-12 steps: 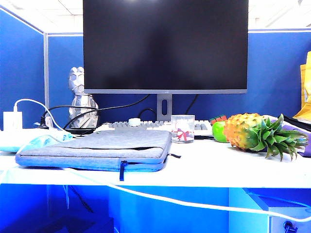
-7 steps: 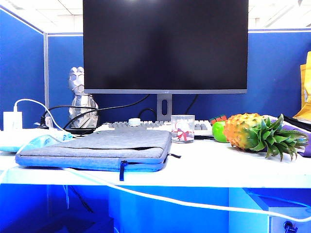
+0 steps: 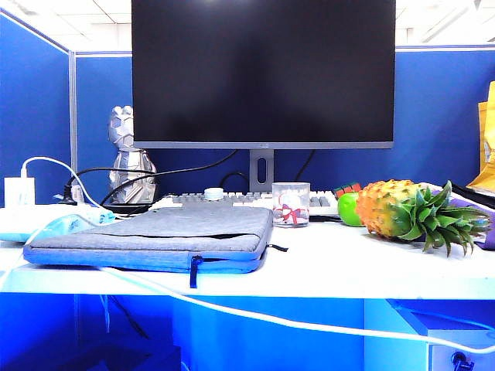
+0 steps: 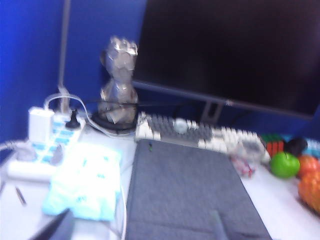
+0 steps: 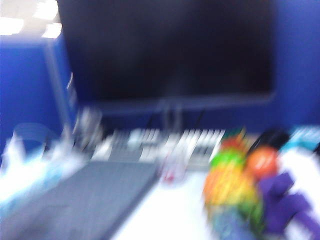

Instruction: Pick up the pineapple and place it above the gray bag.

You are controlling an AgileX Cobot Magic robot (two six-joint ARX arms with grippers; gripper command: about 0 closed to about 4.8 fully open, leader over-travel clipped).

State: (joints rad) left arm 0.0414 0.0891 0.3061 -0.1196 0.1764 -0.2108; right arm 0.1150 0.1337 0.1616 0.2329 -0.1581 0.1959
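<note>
Though set against the exterior pictures from a moment earlier, hardly a change to report: orange-yellow pineapple with diamond-patterned skin and spiky green crown (image 3: 387, 207) lying on its side in the same spot at the right of the white desk (image 3: 325, 263), just beside the round green apple (image 3: 348, 209). Flat rectangular gray fabric bag (image 3: 155, 232) likewise unmoved at the left, well apart from the fruit, with a small clear glass (image 3: 291, 204) between them. No arm in the exterior view.

Left gripper (image 4: 136, 227) looking over the near end of the bag, dark fingers (image 4: 55, 229) spread wide with nothing between them. Right gripper only faintly visible in its own heavily smeared wrist picture; fingers wide open. Smear probably from that arm moving, facing the pineapple.

Judged from this: task barely begun, pineapple untouched, reach and grasp yet to come.
</note>
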